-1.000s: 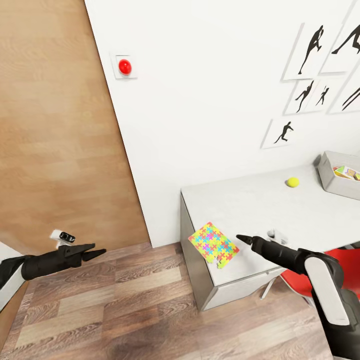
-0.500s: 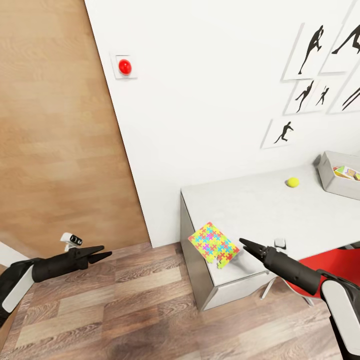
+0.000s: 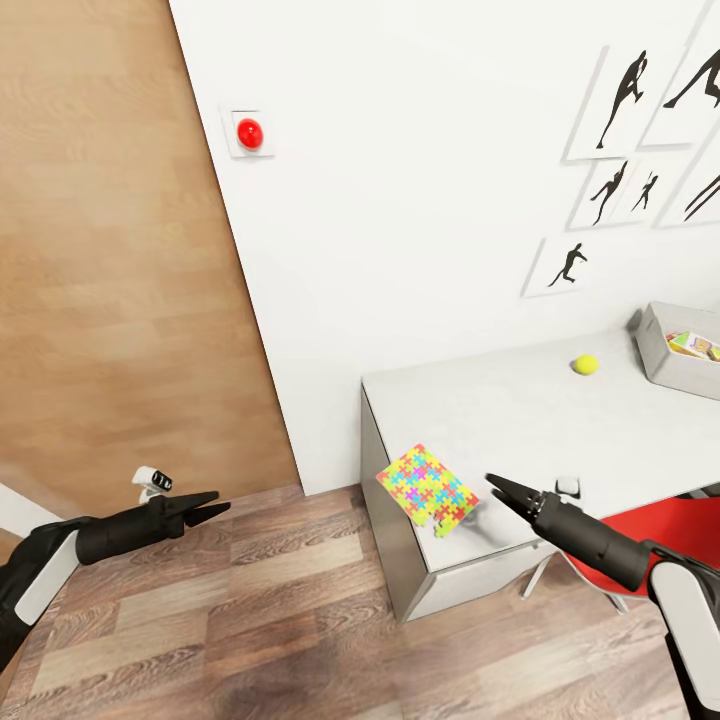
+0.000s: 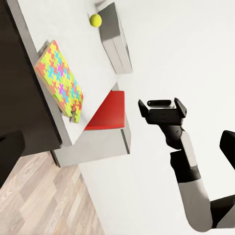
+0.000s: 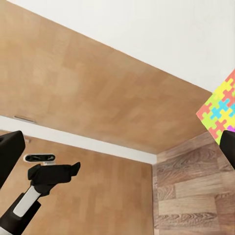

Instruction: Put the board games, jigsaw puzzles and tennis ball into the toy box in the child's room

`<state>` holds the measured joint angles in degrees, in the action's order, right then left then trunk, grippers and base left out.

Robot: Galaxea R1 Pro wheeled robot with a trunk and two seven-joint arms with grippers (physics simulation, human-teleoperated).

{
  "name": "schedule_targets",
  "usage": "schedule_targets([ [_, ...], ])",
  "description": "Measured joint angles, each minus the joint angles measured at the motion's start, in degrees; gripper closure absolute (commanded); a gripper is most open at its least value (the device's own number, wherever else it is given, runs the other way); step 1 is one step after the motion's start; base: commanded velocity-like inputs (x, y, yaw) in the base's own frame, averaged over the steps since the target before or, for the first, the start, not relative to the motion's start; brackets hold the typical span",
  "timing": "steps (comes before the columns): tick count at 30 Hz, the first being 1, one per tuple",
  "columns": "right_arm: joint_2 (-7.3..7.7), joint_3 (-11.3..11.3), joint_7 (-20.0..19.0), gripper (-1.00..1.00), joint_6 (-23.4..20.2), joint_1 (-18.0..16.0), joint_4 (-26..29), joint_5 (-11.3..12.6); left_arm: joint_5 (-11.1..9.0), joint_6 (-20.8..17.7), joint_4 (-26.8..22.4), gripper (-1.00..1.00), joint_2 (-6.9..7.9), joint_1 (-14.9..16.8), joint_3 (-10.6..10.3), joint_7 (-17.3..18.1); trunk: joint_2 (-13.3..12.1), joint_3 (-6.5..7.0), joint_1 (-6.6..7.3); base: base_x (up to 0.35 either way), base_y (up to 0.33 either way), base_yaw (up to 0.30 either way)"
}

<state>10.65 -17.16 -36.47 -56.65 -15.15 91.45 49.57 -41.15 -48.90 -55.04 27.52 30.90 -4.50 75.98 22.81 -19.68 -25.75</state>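
Presently, going from left to right in the head view, a brown wooden door [image 3: 110, 260] is seen beside a white wall carrying a red button [image 3: 249, 132]. Below the door, the left claw [image 3: 212, 507] is held out over the wooden floor [image 3: 250, 620], well apart from the bench; its fingers are seen wide open, and nothing is held between them. In the right wrist view the left claw [image 5: 73, 169] is seen against the door, again with nothing in it.

On the near left corner of the bench [image 3: 520, 410] one jigsaw puzzle [image 3: 427, 489] is seen lying flat, with its edge overhanging the bench edge slightly. Just beside it, to its right, the right claw [image 3: 496, 486] is held above the bench top with its tips pointing toward the puzzle; its fingers are wide open and empty, and no contact with the puzzle is observed. A red chair [image 3: 690, 525] is seen under the bench.

Further back on the bench, the tennis ball [image 3: 585, 364] rests near the wall, apart from the toy box [image 3: 660, 350] at the right edge, in which a printed box is partly seen. Silhouette pictures [image 3: 625, 100] are hung on the wall above.
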Motion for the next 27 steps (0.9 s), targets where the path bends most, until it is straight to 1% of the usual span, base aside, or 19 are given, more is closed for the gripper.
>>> schedule_targets([
  [6, 0.07, -0.8, 0.0, -1.00, -0.1, 0.0, 0.0, 0.1, 0.0, -0.1, 0.0, -1.00, 0.00, 0.0, 0.1, -0.1, 0.0, 0.00, 0.00, 0.000, 0.000, 0.000],
  [11, -0.15, -1.3, 0.0, -1.00, -0.2, 0.0, -0.1, 0.5, 0.0, -0.3, 0.0, -1.00, 0.00, 0.0, 0.0, 0.0, 0.0, 0.00, 0.00, 0.000, 0.000, 0.000],
  [17, -0.25, -1.3, 0.0, -1.00, -0.1, 0.0, -0.1, 0.5, 0.0, -0.5, 0.1, -1.00, -0.06, 0.0, -0.2, -1.0, 0.0, 0.00, 0.00, 0.000, 0.000, 0.000],
  [27, -0.27, -1.2, 0.0, -1.00, 0.0, 0.0, -0.1, 0.5, 0.0, 0.0, 0.1, -1.00, -0.06, 0.1, 0.1, -1.3, 0.0, 0.00, 0.00, 0.000, 0.000, 0.000],
])
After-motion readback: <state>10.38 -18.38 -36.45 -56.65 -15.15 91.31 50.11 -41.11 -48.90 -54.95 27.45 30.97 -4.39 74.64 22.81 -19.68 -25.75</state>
